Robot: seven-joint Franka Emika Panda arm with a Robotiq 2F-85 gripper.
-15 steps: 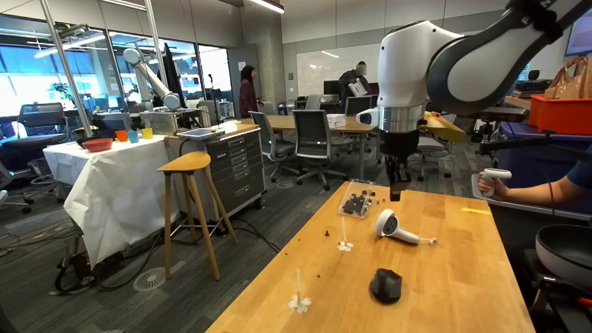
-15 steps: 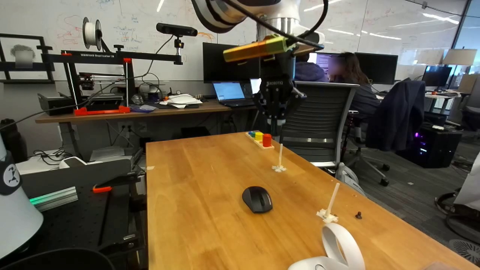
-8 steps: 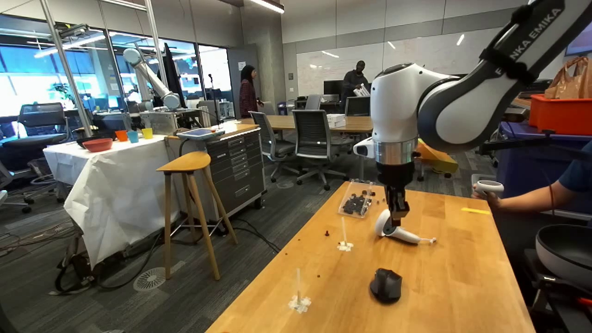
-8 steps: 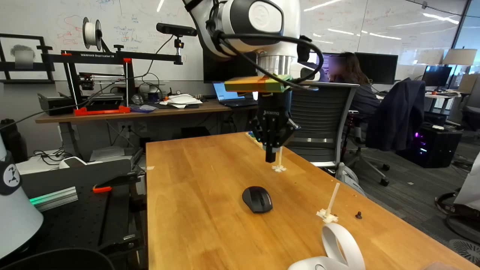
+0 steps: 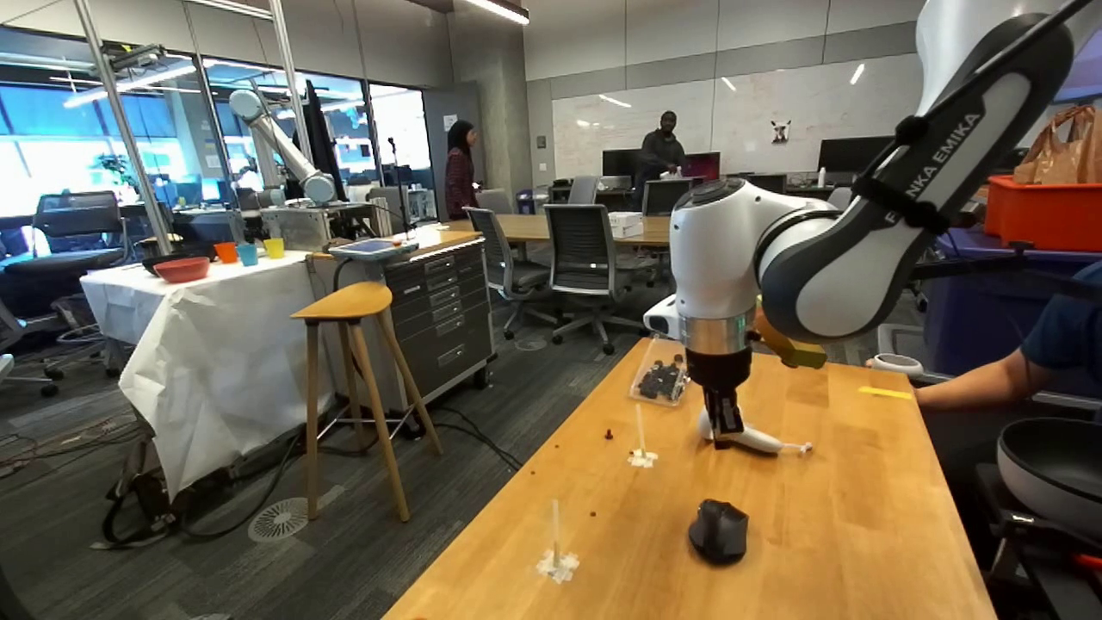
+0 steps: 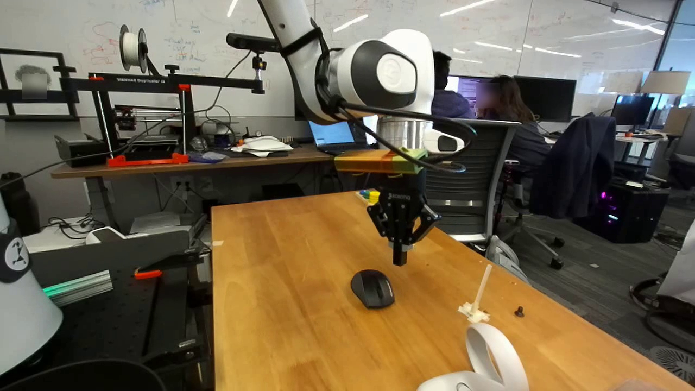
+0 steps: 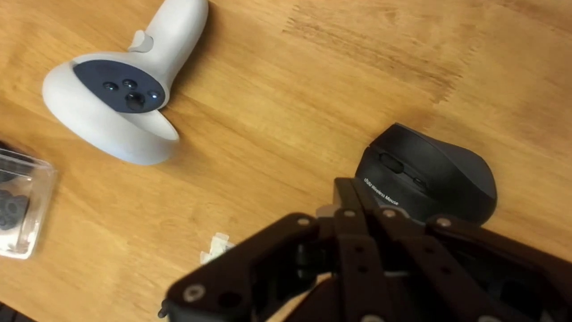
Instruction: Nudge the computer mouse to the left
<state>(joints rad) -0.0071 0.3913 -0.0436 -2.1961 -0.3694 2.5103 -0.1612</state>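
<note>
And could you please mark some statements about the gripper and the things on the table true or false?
1. The gripper is apart from the mouse. True.
2. The mouse is white. False; it is black.
3. The controller lies on the table. True.
4. The gripper is open. False; it is shut.
5. The clear box holds small dark pieces. True.
6. The controller touches the mouse. False; they are apart.
</note>
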